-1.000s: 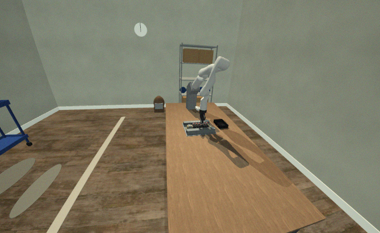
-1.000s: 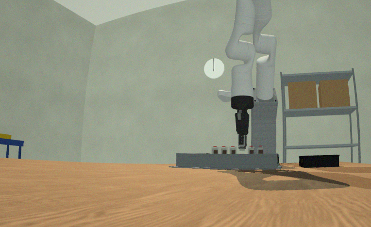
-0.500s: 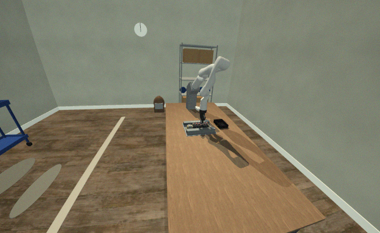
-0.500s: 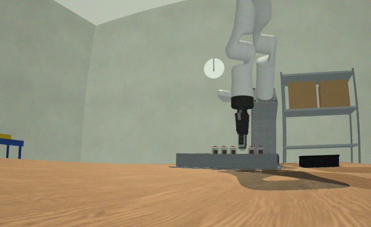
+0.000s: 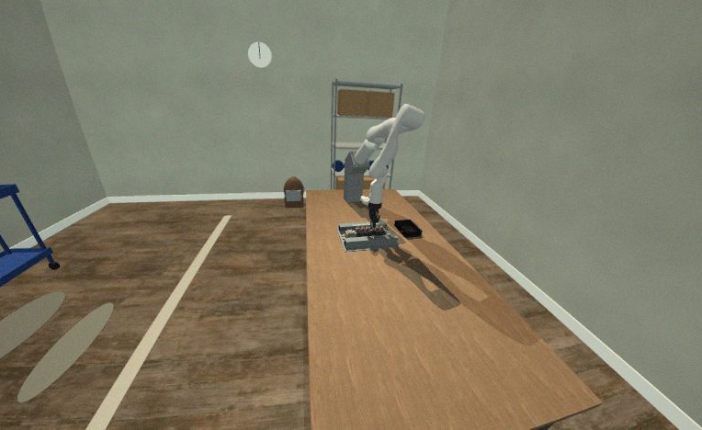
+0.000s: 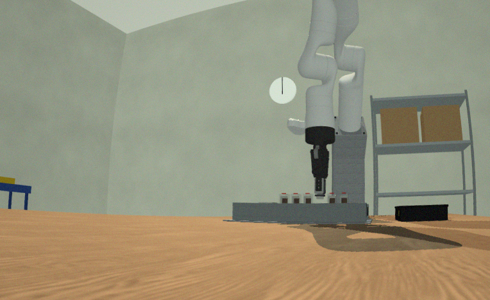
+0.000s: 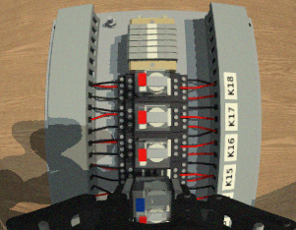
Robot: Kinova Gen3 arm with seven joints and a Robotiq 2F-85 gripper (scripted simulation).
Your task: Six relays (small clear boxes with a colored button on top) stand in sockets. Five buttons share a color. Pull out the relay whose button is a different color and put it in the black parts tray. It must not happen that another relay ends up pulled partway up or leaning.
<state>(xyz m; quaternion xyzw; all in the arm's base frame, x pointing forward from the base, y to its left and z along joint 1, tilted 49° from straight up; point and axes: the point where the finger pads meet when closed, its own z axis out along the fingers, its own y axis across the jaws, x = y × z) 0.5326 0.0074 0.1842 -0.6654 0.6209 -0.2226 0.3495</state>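
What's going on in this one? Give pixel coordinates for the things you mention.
A robot arm (image 5: 379, 160) (image 6: 320, 104) has its hand (image 5: 374, 224) (image 6: 319, 195) (image 7: 152, 189) closed on the blue-button relay (image 7: 153, 197), the odd one out among red ones. In the wrist view that relay looks raised compared with its neighbors, though whether it is fully out of its socket can't be told. The other five stand upright in the row. The black tray (image 5: 408, 229) (image 6: 421, 213) sits off to the side, and the blue-button relay isn't in it yet.

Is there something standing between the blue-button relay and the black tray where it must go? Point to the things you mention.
Yes. Two red-button relays (image 6: 331, 200) (image 7: 143, 219) stand on the tray side of the blue-button relay (image 6: 319, 197) (image 7: 152, 199), toward the black tray (image 5: 408, 229) (image 6: 421, 213).
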